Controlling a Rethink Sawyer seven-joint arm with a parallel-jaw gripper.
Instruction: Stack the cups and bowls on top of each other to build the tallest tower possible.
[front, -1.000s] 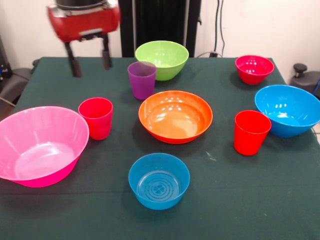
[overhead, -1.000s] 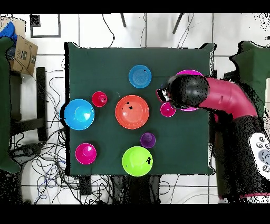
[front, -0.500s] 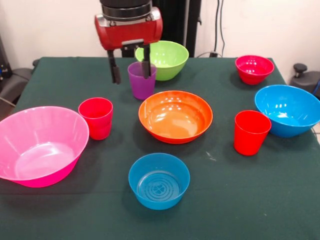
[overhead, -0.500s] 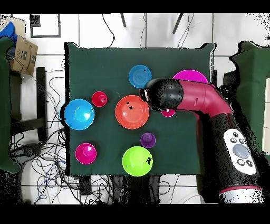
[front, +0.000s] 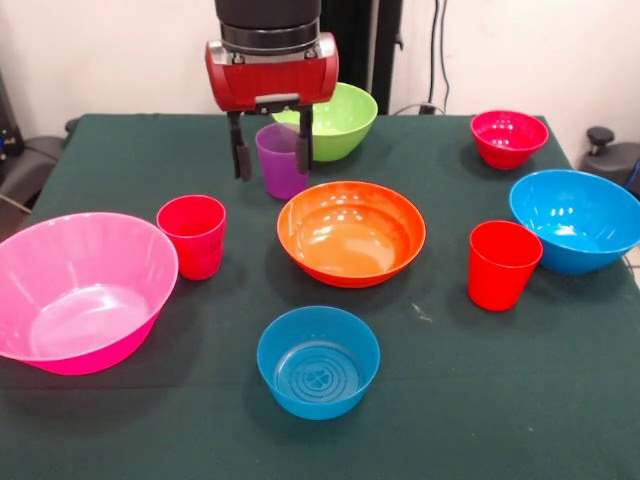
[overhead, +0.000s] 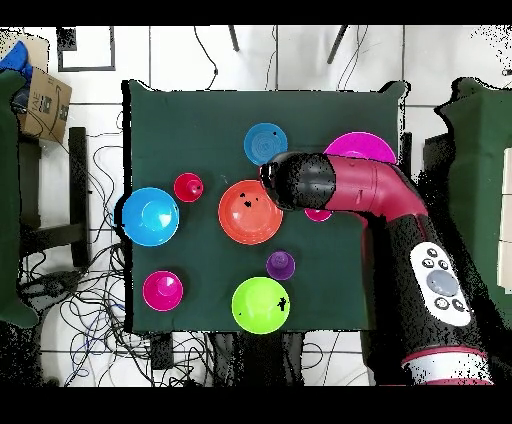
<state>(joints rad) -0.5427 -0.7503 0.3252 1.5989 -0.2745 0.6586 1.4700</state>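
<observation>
Hovering above the table, our gripper hangs with fingers spread, holding nothing. In the front view we see them either side of the purple cup, which stands upright between the lime green bowl and the orange bowl.

In the front view, the middle bowl is set at the centre of the desk, with the small near bowl before it and the far cup and far bowl behind it. The left cup and the large left bowl are placed to its left. To its right are found the right cup, the large right bowl and, farther back, the small far bowl.
</observation>
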